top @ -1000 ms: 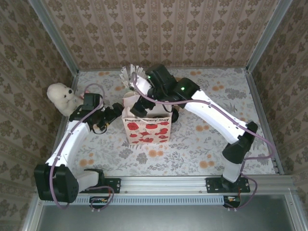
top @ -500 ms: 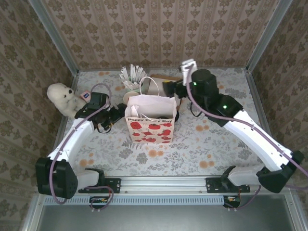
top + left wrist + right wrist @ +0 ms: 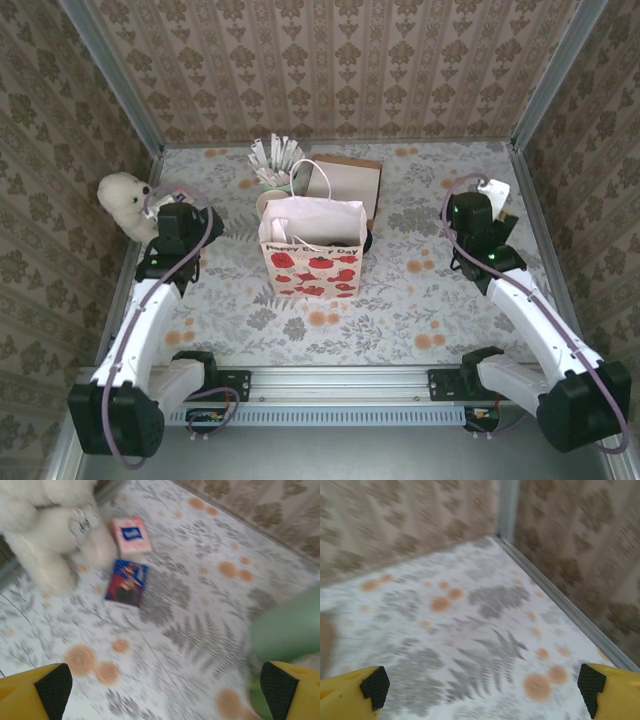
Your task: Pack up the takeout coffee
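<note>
At the left metal rail [image 3: 122, 285] a white plush bear [image 3: 125, 203] sits against the edge. Your left fingers [image 3: 165, 690] hang near it, spread wide and empty. A small pink packet [image 3: 131, 534] and a flat dark blue packet [image 3: 127, 582] lie by the bear, so room there is tight. The near half of the floral-print counter [image 3: 400, 320] lies open.

A white paper bag with red print [image 3: 312, 262] stands mid-counter. Behind it are a pale green pot of white sticks [image 3: 275, 170] and a brown cardboard box [image 3: 350, 178]. You cannot tell where the takeout coffee is; a dark rounded edge [image 3: 367, 240] peeks out at the bag's right rear corner.

Your right fingers [image 3: 482, 685], wide apart and empty, hover over bare counter near the right metal rail [image 3: 540, 222].

The bag's top line seems to read "Happy Every Day". The pink packet's blue label is too blurred to read.
</note>
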